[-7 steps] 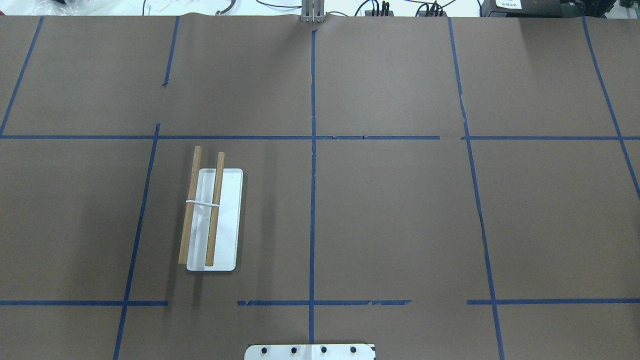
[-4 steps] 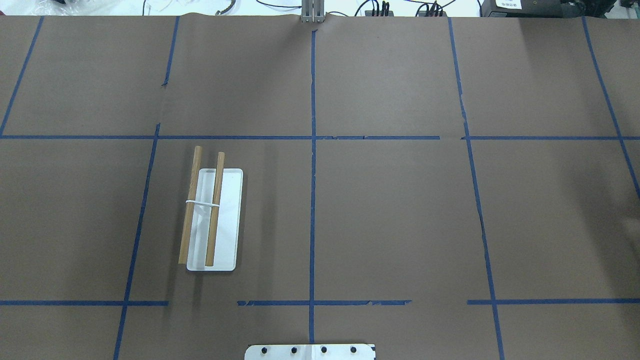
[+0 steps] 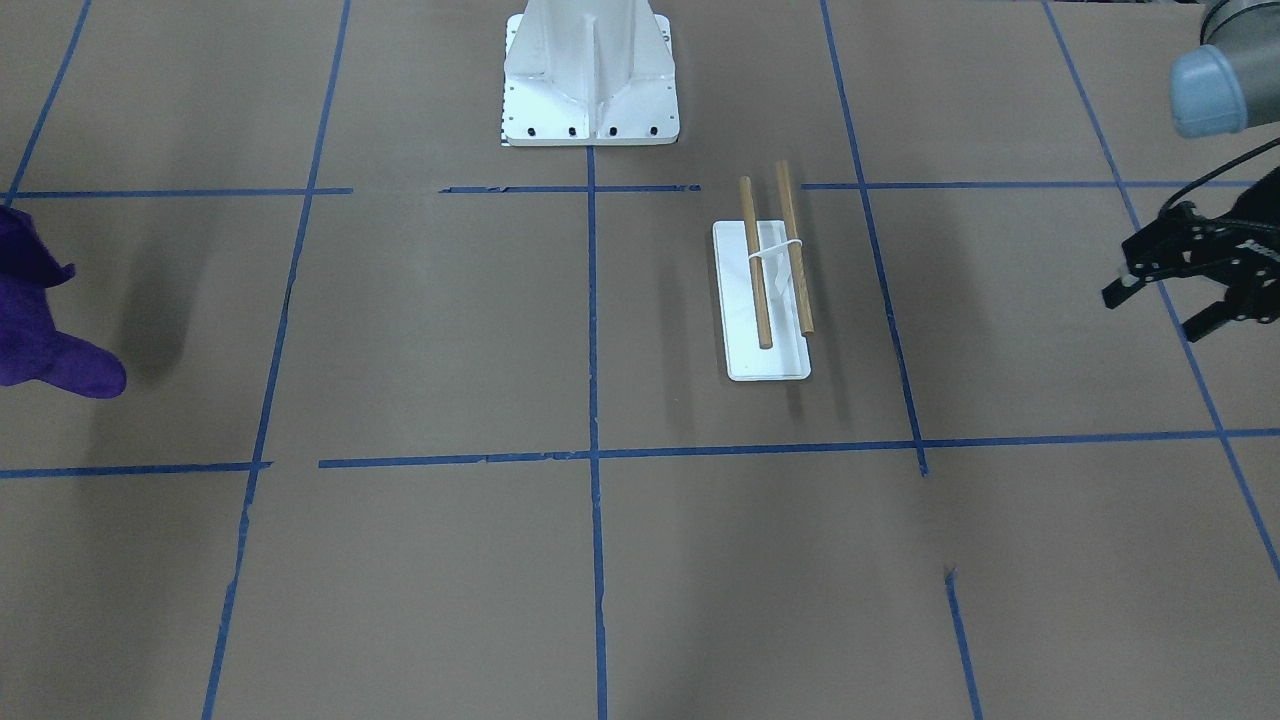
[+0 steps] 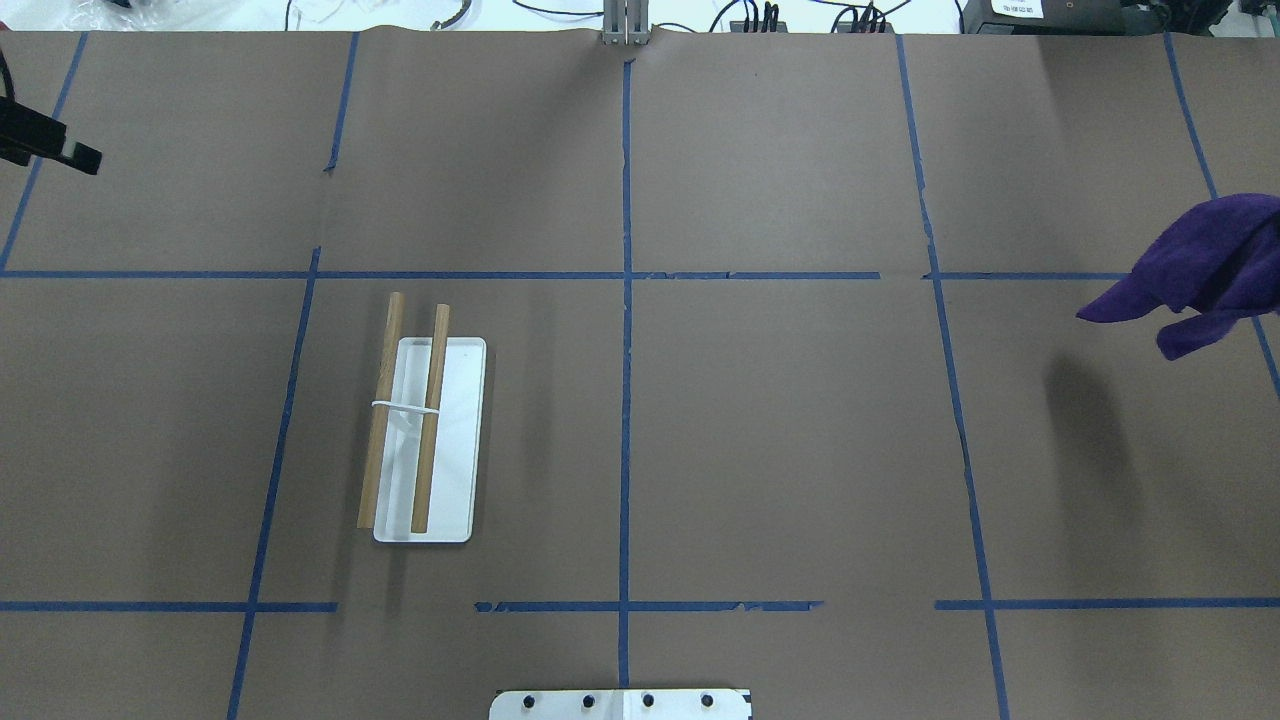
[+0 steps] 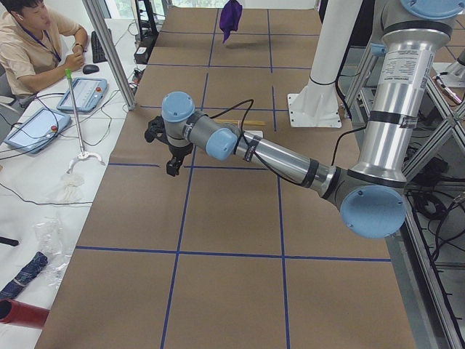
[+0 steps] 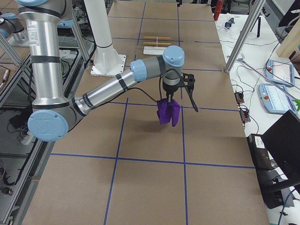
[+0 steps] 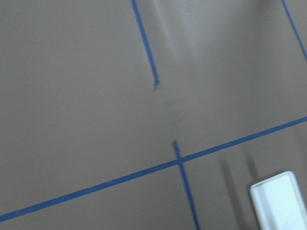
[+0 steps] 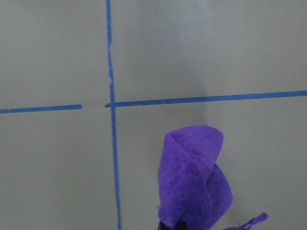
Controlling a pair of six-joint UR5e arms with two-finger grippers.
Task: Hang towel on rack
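Note:
The rack (image 4: 425, 440) lies left of the table's middle: a white base plate with two wooden dowels joined by a white bracket. It also shows in the front view (image 3: 765, 300). A corner of its base is in the left wrist view (image 7: 280, 201). The purple towel (image 4: 1200, 275) hangs bunched in the air at the table's right edge, held by my right gripper (image 6: 168, 96). It dangles in the right wrist view (image 8: 192, 177). My left gripper (image 3: 1160, 308) is open and empty, far left of the rack, above the table.
The large white pedestal (image 3: 590, 80) with bolt holes stands at the robot's side of the table, near the rack. Blue tape lines grid the brown table cover. An operator (image 5: 29, 43) sits beyond the far table edge, by a metal post (image 5: 109, 51).
The purple towel has come into the overhead view from the right edge. A finger of my left gripper has come in at the upper left edge. The rack has not moved.

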